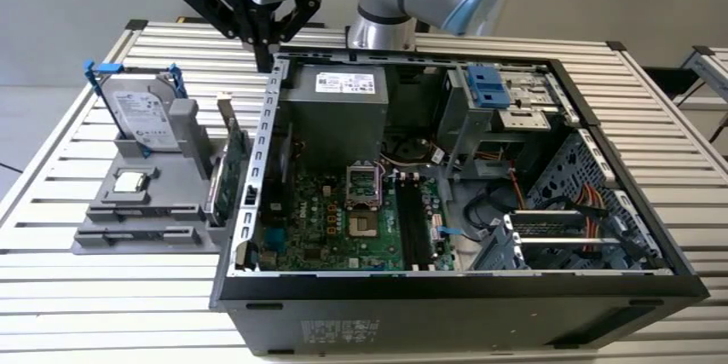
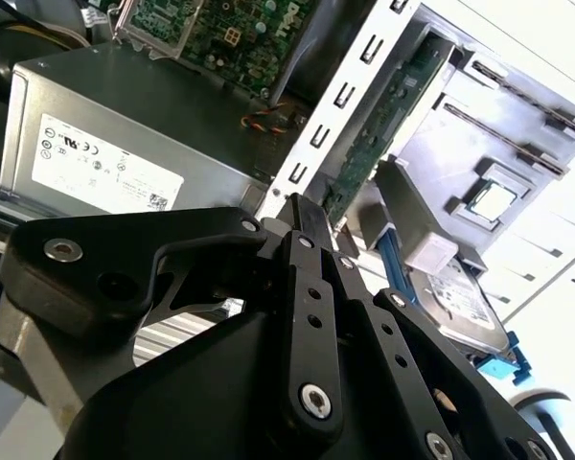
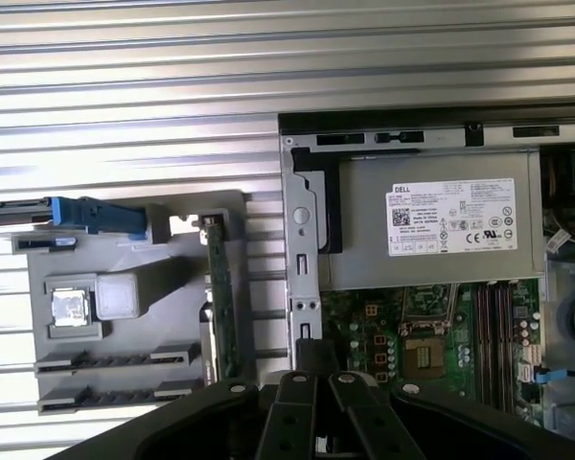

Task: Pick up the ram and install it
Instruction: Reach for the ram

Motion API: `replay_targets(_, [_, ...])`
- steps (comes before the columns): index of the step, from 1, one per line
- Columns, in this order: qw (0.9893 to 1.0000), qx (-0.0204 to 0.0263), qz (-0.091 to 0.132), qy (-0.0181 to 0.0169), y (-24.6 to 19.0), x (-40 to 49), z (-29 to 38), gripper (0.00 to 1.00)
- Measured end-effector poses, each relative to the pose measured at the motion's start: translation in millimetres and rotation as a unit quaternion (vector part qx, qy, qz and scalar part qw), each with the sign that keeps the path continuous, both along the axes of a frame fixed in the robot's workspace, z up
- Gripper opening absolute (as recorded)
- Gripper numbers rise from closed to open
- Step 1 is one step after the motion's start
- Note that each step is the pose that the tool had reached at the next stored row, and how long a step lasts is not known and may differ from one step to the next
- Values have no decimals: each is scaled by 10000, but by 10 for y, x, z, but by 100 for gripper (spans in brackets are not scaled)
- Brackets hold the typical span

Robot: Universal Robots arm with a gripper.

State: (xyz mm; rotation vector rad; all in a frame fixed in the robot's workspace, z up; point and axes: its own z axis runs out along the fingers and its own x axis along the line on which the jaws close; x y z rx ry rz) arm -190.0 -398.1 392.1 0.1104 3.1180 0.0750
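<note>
Ram, the thin narrow circuit-board stick, cannot be picked out for certain. In the first wrist view, two long slots in the grey plastic holder, at the end farthest from the fingers, show dark toothed strips. Whether a stick stands in them I cannot tell. The same goes for the long dark memory sockets on the green motherboard. Both places lie well apart from the fingers.

The black fingers are clenched tip against tip and grasp nothing. They hang at the back corner of the open black computer case, on the exterior view's left, over the wall beside the grey boxy power supply. Whether they touch that wall I cannot tell.

Just outside that wall, a green expansion card with a metal bracket stands on edge in the holder. A silver hard drive in a blue frame stands upright further to the exterior view's left. Holder and case rest on the slatted metal worktop.
</note>
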Motion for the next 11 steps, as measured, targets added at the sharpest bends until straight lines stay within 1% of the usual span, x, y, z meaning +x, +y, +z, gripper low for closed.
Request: replay_targets(11, [10000, 0, 0, 1, 2, -106, -2, 0])
